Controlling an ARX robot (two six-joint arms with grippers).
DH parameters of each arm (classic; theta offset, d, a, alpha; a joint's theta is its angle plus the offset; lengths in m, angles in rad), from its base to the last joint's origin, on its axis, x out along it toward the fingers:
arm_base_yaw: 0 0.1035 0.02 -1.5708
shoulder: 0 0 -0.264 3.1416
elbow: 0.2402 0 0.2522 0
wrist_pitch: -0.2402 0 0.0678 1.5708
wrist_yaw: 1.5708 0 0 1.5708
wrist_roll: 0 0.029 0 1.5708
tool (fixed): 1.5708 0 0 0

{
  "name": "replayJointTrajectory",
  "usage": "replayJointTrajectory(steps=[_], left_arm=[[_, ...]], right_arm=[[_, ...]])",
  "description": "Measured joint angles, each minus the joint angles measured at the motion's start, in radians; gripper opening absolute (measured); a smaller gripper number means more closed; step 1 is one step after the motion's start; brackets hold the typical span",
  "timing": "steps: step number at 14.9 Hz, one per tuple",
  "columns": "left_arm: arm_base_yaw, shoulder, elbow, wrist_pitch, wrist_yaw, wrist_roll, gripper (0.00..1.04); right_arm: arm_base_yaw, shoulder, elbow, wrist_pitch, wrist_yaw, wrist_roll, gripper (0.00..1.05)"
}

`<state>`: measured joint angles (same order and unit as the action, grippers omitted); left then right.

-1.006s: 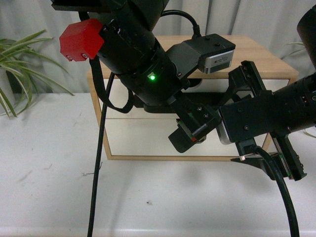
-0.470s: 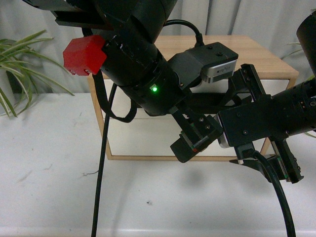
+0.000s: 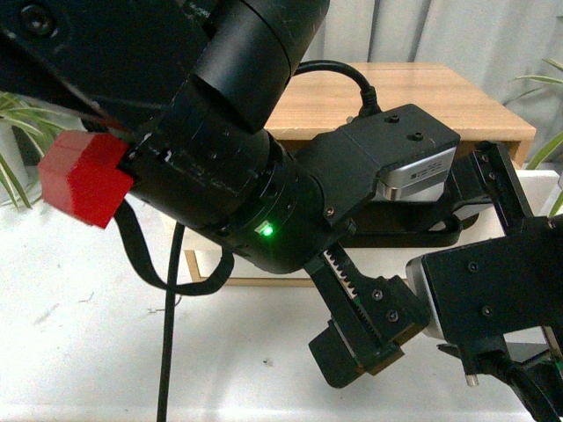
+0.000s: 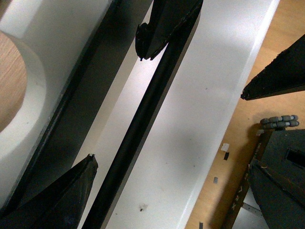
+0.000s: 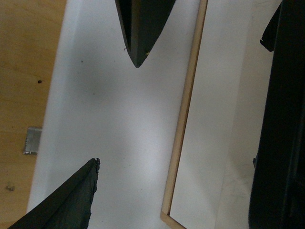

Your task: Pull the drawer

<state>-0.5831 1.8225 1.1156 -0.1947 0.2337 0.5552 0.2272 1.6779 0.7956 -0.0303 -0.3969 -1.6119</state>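
The drawer's white front (image 4: 190,119) shows at the left of the left wrist view, with its long black bar handle (image 4: 138,129) running across it. The half-round notch (image 4: 19,81) in its top edge shows light wood inside. My left gripper (image 4: 116,107) is open, one fingertip on each side of the handle, so the bar lies between them. My right gripper (image 5: 114,112) is open over the white table and the cabinet's lower wooden edge, with nothing between its fingers. In the front view my left arm (image 3: 246,176) hides most of the drawer.
The cabinet has a wooden top (image 3: 413,92) and a thin wooden frame edge (image 5: 183,124), and stands on a white table (image 3: 79,352). My right arm (image 3: 501,299) sits close beside the left one. Plant leaves (image 3: 13,114) hang at the far left.
Both arms have come nearer the front camera and lower in its picture. The left arm now covers far more of the cabinet, and the right gripper has dropped toward the lower right corner.
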Motion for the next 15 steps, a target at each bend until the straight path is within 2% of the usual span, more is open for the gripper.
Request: replayJointTrajectory(steps=[1, 8, 15], left_arm=[[-0.014, -0.049, -0.075, 0.04, -0.001, -0.017, 0.98], [-0.049, -0.158, -0.217, 0.088, 0.006, -0.058, 0.98], [-0.05, -0.244, -0.267, 0.082, 0.003, -0.138, 0.98]], right_arm=[[0.016, -0.048, -0.045, -0.021, 0.005, 0.016, 0.98], [0.063, -0.168, -0.158, -0.052, 0.022, 0.054, 0.98], [0.066, -0.227, -0.2, -0.053, 0.02, 0.066, 0.98]])
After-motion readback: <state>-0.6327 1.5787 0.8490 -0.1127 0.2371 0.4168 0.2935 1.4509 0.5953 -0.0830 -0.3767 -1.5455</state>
